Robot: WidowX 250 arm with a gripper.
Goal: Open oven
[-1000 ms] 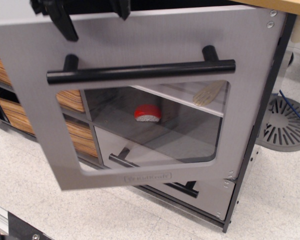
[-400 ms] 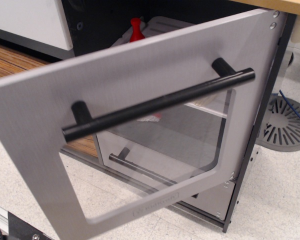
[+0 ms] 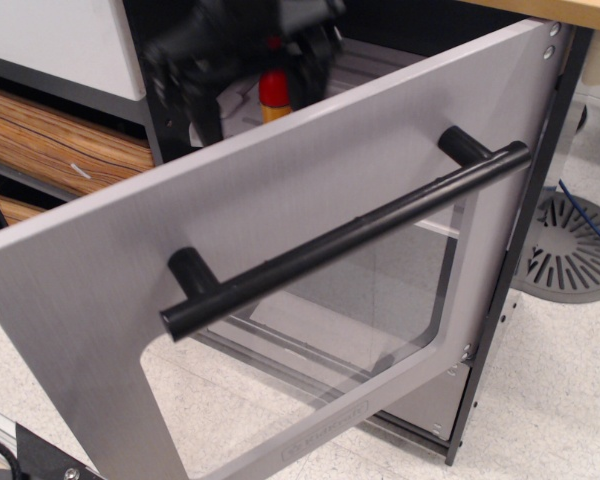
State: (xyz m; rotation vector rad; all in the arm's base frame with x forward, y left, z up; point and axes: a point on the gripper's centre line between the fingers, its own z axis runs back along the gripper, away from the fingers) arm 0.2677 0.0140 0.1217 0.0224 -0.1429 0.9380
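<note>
Oven door [image 3: 280,220] stands swung well out from the cabinet, hinged along its right edge by the dark frame post [image 3: 525,260]. Free left edge of the door sits nearest the camera and low in the view. Brushed grey face. Long black bar handle [image 3: 345,240] runs diagonally across the door on two short posts, its lower left end closest to the lens. Clear rounded window [image 3: 320,340] fills the lower half of the door; speckled floor and a pale panel behind show through it. Small embossed logo [image 3: 325,435] sits under the window near the bottom edge.

Gripper [image 3: 245,45] is at the top of the view, above the door's upper edge and in front of the dark oven cavity. It is heavily blurred; only a black mass shows. Cannot tell whether the jaws are wide or narrow, or whether they touch anything. It appears apart from the handle.

Just below the blur, a red and yellow object [image 3: 273,95] stands upright inside the cavity, its shape unclear.

Left of the oven: wood-grain drawers [image 3: 60,145] under a white panel [image 3: 55,40]. Light wooden counter edge [image 3: 560,10] at top right. A grey slotted disc [image 3: 575,250] lies on the floor [image 3: 570,400] to the right of the cabinet.
</note>
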